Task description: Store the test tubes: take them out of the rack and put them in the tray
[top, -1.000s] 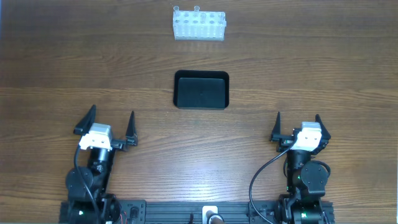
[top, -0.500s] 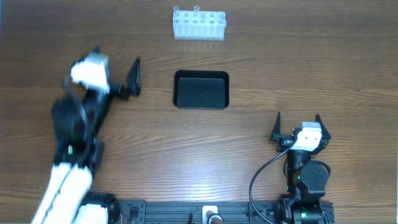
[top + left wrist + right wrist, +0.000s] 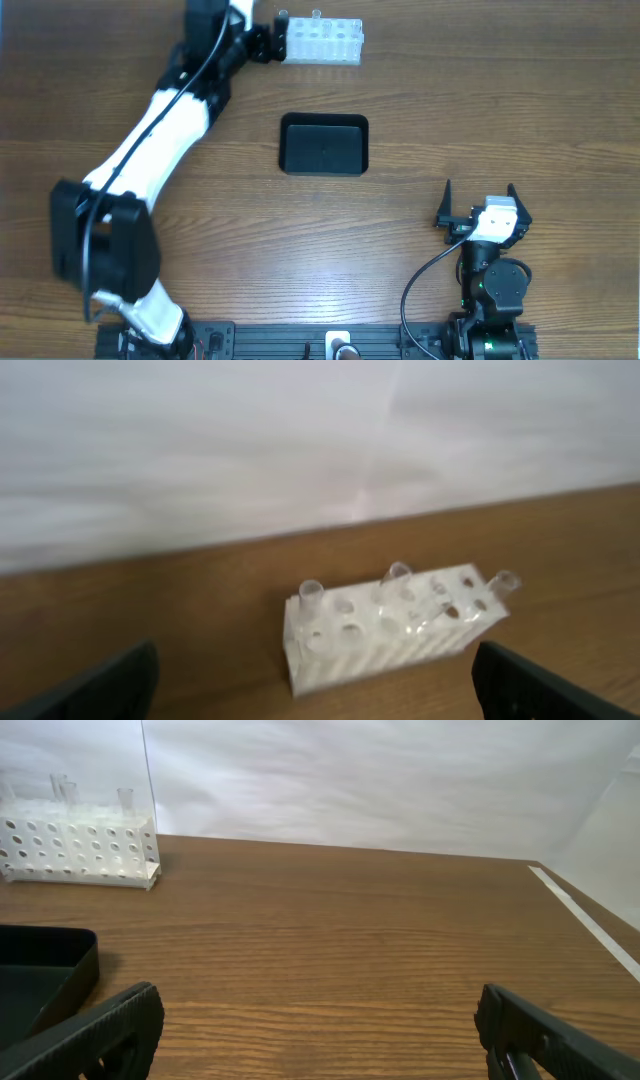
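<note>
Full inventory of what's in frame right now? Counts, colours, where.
table: 1, brown wood grain, under everything
rack: 1, white translucent, at the table's far edge, middle
test tubes: 4, clear, upright in the rack
tray: 1, black, mid-table, nearer the arms than the rack, nothing in it
left gripper: 1, black fingers, open, facing the rack near its left end
right gripper: 1, black fingers, open, close to its base on the right
</note>
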Available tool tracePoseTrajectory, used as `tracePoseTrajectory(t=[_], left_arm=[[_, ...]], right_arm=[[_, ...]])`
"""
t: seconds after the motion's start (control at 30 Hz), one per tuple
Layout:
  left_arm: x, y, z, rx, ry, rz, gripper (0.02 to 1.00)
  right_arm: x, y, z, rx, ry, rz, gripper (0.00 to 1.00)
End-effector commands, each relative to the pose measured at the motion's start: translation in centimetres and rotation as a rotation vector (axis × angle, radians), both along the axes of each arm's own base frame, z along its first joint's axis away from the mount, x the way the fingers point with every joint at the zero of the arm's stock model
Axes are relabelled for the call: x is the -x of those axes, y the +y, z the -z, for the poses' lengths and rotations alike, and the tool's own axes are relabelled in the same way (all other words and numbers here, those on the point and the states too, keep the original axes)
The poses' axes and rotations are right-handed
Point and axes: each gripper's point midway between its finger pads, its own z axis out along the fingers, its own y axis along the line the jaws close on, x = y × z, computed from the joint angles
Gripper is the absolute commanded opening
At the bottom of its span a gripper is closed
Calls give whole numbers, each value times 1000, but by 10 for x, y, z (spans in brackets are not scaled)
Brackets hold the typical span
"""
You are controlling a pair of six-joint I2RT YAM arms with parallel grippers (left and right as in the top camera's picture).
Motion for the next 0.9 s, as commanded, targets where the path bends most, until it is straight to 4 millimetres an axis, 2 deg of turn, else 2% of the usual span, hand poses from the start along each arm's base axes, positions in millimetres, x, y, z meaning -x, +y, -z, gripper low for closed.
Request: tracePoseTrajectory(t=[0.03, 0.23, 0.9], left_arm=[[-25, -9, -2, 8, -4, -52, 1000], [-35, -10, 24, -5, 48, -124, 998], [-71, -20, 77, -21, 121, -154, 998]], right_arm=[[1, -4, 1, -2, -2, 18, 993], [1, -4, 1, -2, -2, 18, 991], [1, -4, 1, -2, -2, 18, 991]])
